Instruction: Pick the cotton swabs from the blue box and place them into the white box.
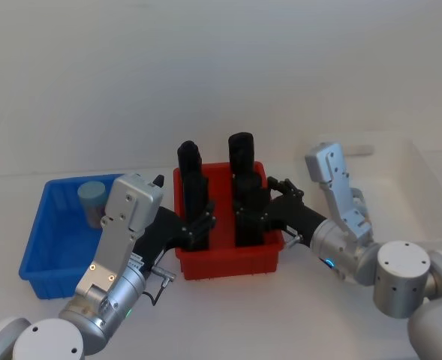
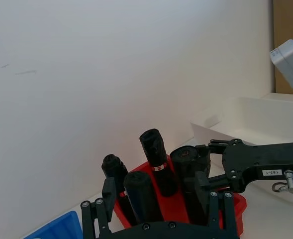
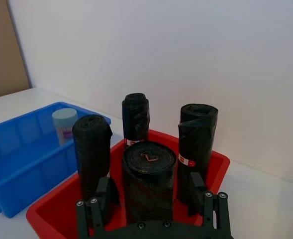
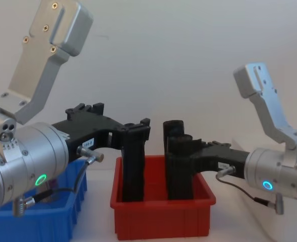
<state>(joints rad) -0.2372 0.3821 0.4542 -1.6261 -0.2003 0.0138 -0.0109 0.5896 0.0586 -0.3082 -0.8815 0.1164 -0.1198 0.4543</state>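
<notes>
Both our pincers, left (image 1: 199, 225) and right (image 1: 252, 212), are open at black rolls (image 3: 148, 181); we should back off and reach the cotton swabs (image 1: 92, 199) in the blue box (image 1: 40, 247).

1. We see a plain white wall (image 1: 205, 67) behind the work area, smooth and bare, spanning the far side from left to right.
2. The counter (image 1: 130, 315) is white too, and it meets the wall along a soft, faint line at the far edge.
3. In the left wrist view we make out a brown panel (image 2: 289, 30) at the far right, past the end of the white wall; the right wrist view shows a similar brown surface (image 3: 4, 50) at the far left.
4. The light is even and diffuse, and shadows on the counter are soft.
5. We see faint marks (image 2: 22, 69) on the wall.
</notes>
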